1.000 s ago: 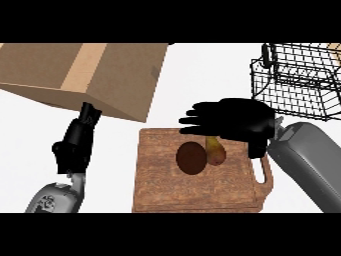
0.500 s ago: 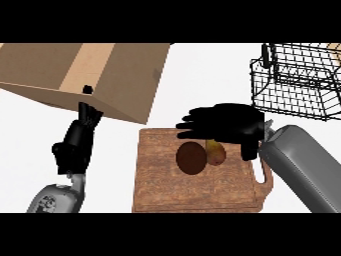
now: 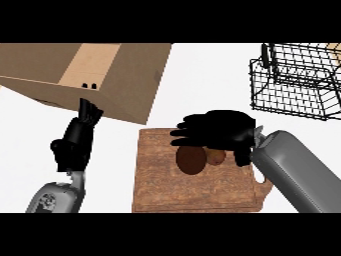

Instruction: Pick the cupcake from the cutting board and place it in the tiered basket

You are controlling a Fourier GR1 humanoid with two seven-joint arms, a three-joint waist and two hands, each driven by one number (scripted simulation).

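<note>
The cupcake, dark brown all over, lies on the brown wooden cutting board at the lower middle. My right hand hangs right over it with its fingers stretched out above the cupcake's upper part, hiding some of it. The black wire tiered basket stands at the upper right, apart from the hand. At the left my left hand rests open, fingers pointing up, beside the board.
A large cardboard box fills the upper left, its corner close to the board's top edge and just above my left hand. White counter lies between the board and the basket.
My right hand has moved left and down over the cupcake, and its fingers are still open above it. The left hand has stayed still.
</note>
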